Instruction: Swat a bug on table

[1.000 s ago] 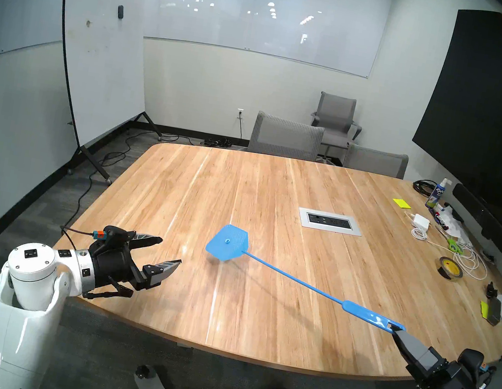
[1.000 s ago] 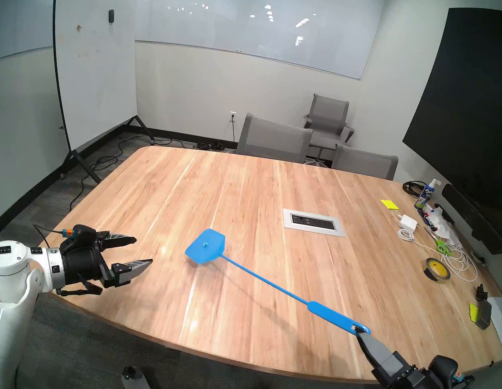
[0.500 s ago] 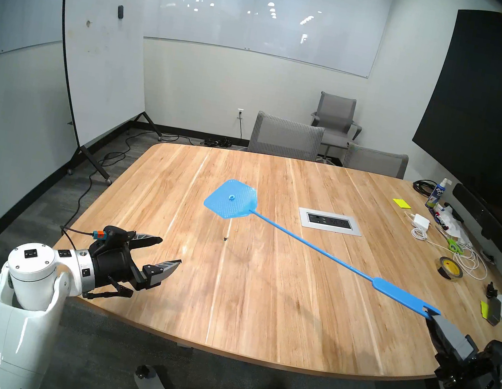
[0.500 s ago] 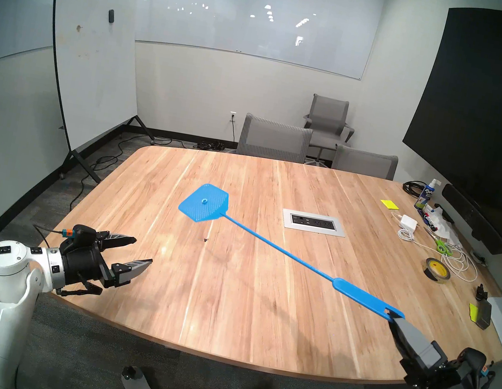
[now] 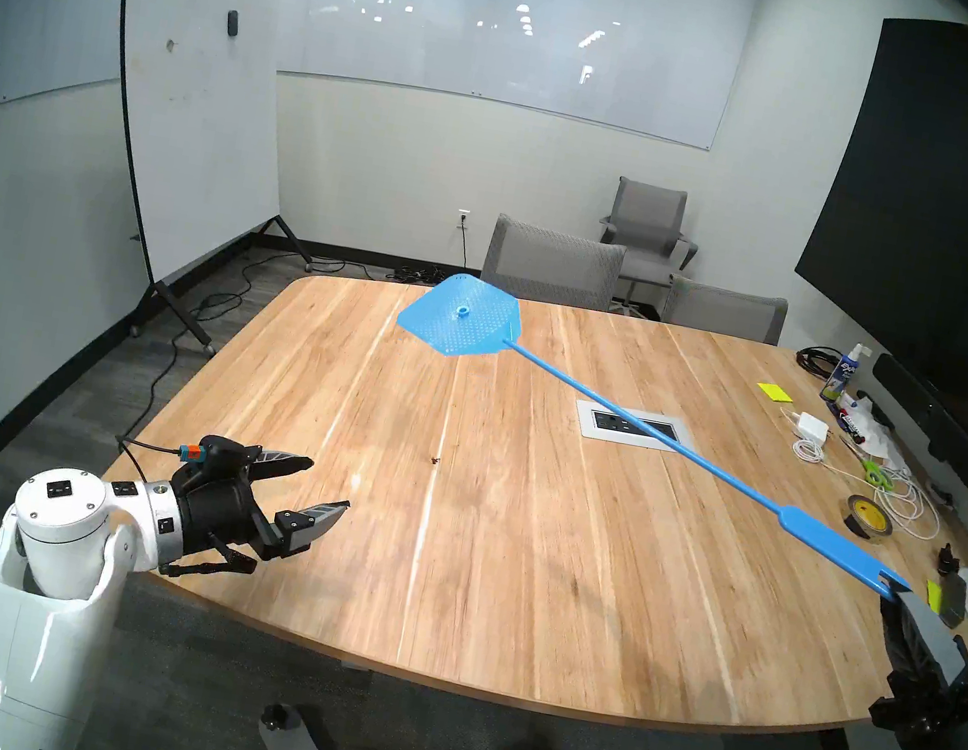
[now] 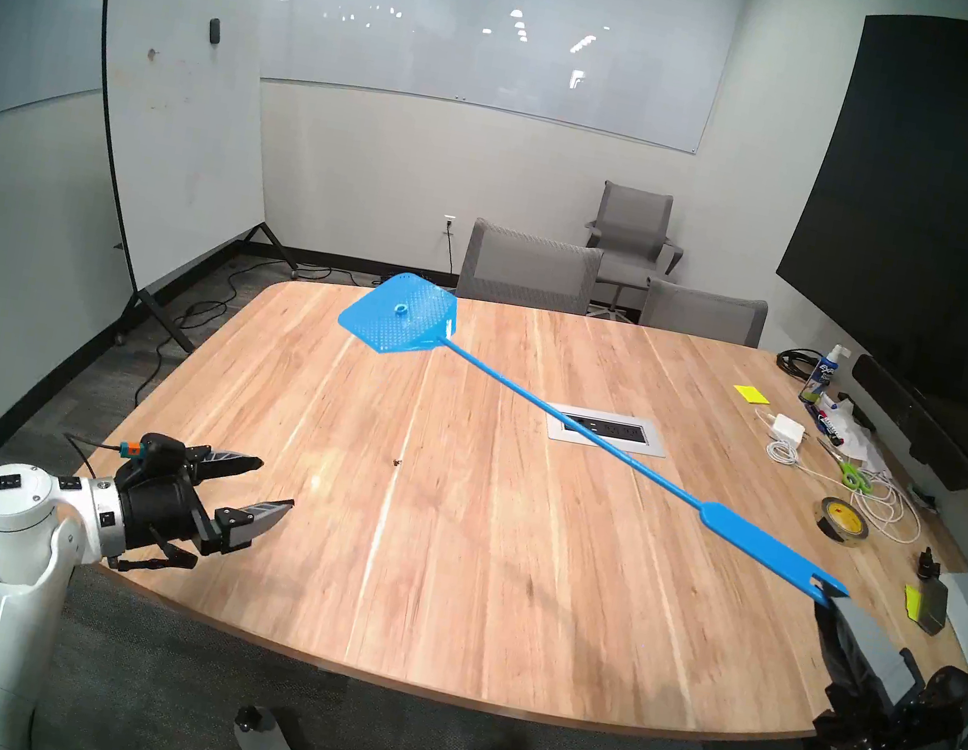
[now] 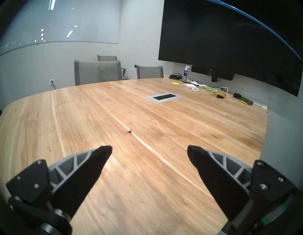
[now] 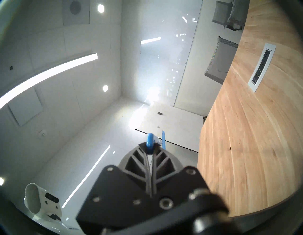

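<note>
Bug (image 5: 435,458) on tabletop (image 5: 501,559), left of centre. Right jaws clamp swatter (image 5: 651,425) handle, head raised. Left jaws wide, empty. Next: downward strike onto bug.

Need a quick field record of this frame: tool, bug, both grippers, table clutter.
tool: blue fly swatter, raised off the table, head up toward the far edge
bug: small dark speck on the wood, uncovered
right gripper: shut on the swatter's handle end
left gripper: open, empty, above the table's near-left corner
outlet panel: set into the table, swatter shaft crosses over it in the head views
clutter: tape roll, green scissors, far right
</note>
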Tool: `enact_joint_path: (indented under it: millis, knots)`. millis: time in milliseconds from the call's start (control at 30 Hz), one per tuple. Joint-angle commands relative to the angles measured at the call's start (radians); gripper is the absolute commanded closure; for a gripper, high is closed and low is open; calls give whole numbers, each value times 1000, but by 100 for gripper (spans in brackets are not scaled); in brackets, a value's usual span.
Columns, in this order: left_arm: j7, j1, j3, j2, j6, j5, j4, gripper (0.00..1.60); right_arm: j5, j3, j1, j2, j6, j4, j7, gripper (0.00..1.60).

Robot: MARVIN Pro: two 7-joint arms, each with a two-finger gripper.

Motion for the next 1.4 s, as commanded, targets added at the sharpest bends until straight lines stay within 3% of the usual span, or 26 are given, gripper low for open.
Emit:
enact_joint_path:
  millis: [0,133,167,367,567,700,800,900,1067,1367]
  knots:
    - [-2,-1,2,1,2,-1,-19,0,55,-28,13,-3,-24,-15,-62,160]
    - [-3,-3,1,0,-1,-1,-15,0,-116,-127,28,74,-67,-15,-151,160]
    - [-3,-4,1,0,-1,-1,-12,0,-155,-123,4,89,-56,-17,-156,160]
    - [-3,-6,1,-1,-1,0,-5,0,-257,-237,23,106,-62,36,-291,160]
    - [-5,-8,1,-2,-2,0,-5,0,-446,-361,70,144,-94,91,-427,160]
    - [-7,-7,1,-2,-2,1,-10,0,-591,-419,98,151,-168,61,-458,160]
    - [-7,-5,0,-2,-1,2,-14,0,-644,-415,100,123,-224,32,-412,160]
    - [-7,-5,0,-3,0,3,-15,0,-666,-411,111,103,-277,23,-376,160]
    - [-8,-4,-1,-4,1,4,-17,0,-604,-383,126,86,-302,25,-322,160]
    - [-9,-4,-1,-5,1,6,-17,0,-462,-315,127,57,-249,19,-251,160]
